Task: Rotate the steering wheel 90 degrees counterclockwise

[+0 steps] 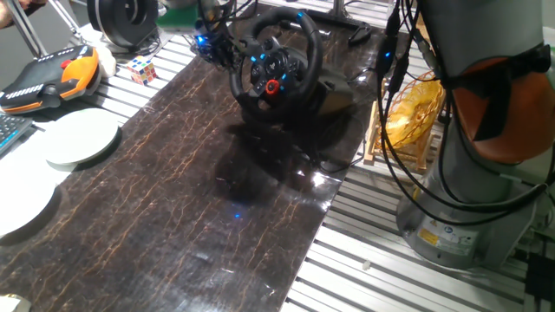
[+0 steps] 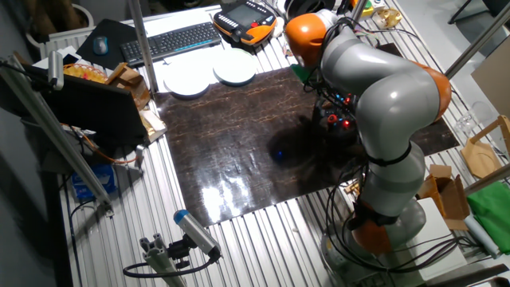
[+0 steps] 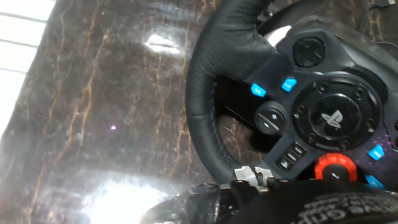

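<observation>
Gripper [image 1: 211, 36]: seen in one fixed view only as a dark tangle of fingers and blue lights at the upper left edge of the steering wheel [image 1: 276, 62]. The fingers are closed; contact with the rim is unclear. In the hand view a blurred dark part of the hand fills the bottom edge, with small metal pieces just above it.

Steering wheel: stands tilted on its black base at the far end of the dark marbled mat [image 1: 199, 191]. The hand view shows the thick rim [image 3: 208, 93] close up, the hub with blue-lit buttons and the red knob [image 3: 334, 168]; the right side of the wheel is cut off by the frame. In the other fixed view the arm [image 2: 382, 88] hides nearly all of the wheel; only red and blue lights show beneath it.

Surroundings: two white plates [image 1: 82, 139] lie beside the mat's left edge, one cut off by the frame. A colour cube [image 1: 143, 68] sits near an orange-and-black pendant [image 1: 48, 76]. A black spool [image 1: 121, 19] is partly cropped at the top. A wire basket [image 1: 412, 113] stands right of the mat behind cables; contents indistinct.
</observation>
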Tool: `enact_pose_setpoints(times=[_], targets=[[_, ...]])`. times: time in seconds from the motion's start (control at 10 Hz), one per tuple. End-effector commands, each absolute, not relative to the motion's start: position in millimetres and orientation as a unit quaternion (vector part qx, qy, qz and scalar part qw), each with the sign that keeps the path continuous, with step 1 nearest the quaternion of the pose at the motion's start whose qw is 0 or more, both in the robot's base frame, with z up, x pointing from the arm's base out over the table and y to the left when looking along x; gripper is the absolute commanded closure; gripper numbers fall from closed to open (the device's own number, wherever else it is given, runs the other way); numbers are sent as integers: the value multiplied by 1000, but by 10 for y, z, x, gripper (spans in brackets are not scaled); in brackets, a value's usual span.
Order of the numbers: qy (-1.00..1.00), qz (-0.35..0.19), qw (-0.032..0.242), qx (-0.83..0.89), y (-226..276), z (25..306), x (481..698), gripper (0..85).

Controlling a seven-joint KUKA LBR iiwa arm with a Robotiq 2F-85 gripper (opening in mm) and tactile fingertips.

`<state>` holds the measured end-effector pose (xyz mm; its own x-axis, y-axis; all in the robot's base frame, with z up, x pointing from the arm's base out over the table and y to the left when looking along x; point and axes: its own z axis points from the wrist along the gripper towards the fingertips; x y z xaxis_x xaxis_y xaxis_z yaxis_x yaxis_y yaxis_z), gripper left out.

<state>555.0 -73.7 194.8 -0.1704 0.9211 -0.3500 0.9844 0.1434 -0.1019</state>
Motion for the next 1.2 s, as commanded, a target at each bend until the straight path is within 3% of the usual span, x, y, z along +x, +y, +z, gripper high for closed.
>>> enact_pose_setpoints(times=[0.0,0.2,0.4,0.8,0.9,1.1], targets=[[743,-161,108,640,-763,1936,5557,843],[723,-174,124,657,-859,1925,5638,843],[717,-155,123,668,-1023,1906,5739,843],[707,-160,154,671,-1183,1843,5847,840],[701,-157,162,677,-1207,1830,5865,787],[693,-160,171,682,-1237,1792,5888,573]])
